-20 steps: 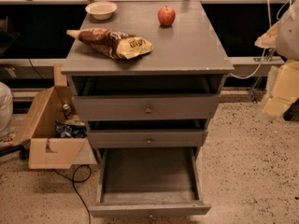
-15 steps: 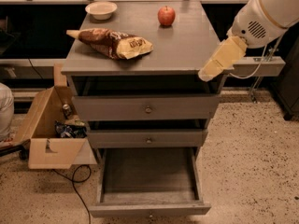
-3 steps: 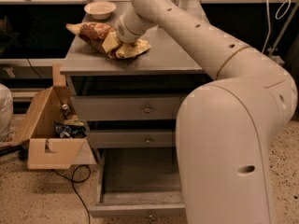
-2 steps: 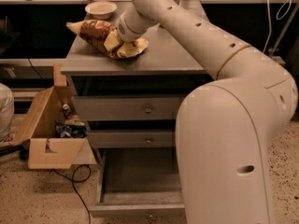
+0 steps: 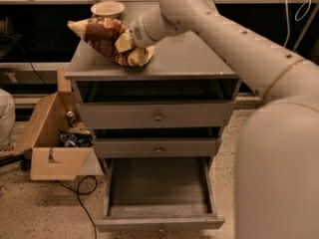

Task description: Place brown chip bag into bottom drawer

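The arm (image 5: 227, 34) is reaching in from the right foreground, its thick pale body filling the lower right corner and its long forearm running up and to the left across the bench (image 5: 189, 59). At the wrist it is bending down towards the left half of the bench top. The end effector (image 5: 130, 48) is sitting at the right end of the brown chip bag (image 5: 102, 38), clenching it with pale pads above and below the foil. The bag is lying on the bench top, tilting so that its left end is pointing out past the left edge. Below, the two shallower drawers (image 5: 158, 116) are sitting pushed in, while the bottom drawer (image 5: 159, 224) is standing pulled out, its grey floor showing. A cardboard box (image 5: 50, 163) is resting on the floor just left of the cabinet.
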Available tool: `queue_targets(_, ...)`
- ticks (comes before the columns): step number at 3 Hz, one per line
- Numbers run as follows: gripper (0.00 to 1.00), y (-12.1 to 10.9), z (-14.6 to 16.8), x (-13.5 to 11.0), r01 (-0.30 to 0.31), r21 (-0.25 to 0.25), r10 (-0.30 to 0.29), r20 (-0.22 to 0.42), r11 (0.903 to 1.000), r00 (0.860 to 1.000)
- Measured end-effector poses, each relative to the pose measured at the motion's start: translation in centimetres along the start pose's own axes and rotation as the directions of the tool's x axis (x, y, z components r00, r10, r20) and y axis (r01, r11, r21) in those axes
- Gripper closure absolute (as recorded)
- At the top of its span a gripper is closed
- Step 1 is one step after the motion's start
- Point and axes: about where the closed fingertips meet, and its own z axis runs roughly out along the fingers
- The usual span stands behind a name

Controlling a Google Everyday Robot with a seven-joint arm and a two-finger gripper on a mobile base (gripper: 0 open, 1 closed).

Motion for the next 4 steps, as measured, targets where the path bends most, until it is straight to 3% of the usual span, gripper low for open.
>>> queue_targets(1, 1.0, 0.6, 0.3, 2.2, -0.03, -0.064, 0.034, 0.07, 0.9975, 0.997)
queue_targets(3, 1.0, 0.7, 0.0, 1.9, -0.03, -0.064, 0.034, 0.07, 0.9975, 0.997)
queue_targets(4, 1.0, 2.9, -3.2, 0.9, 0.058, -0.022, -0.055, 0.112, 0.9981, 0.992)
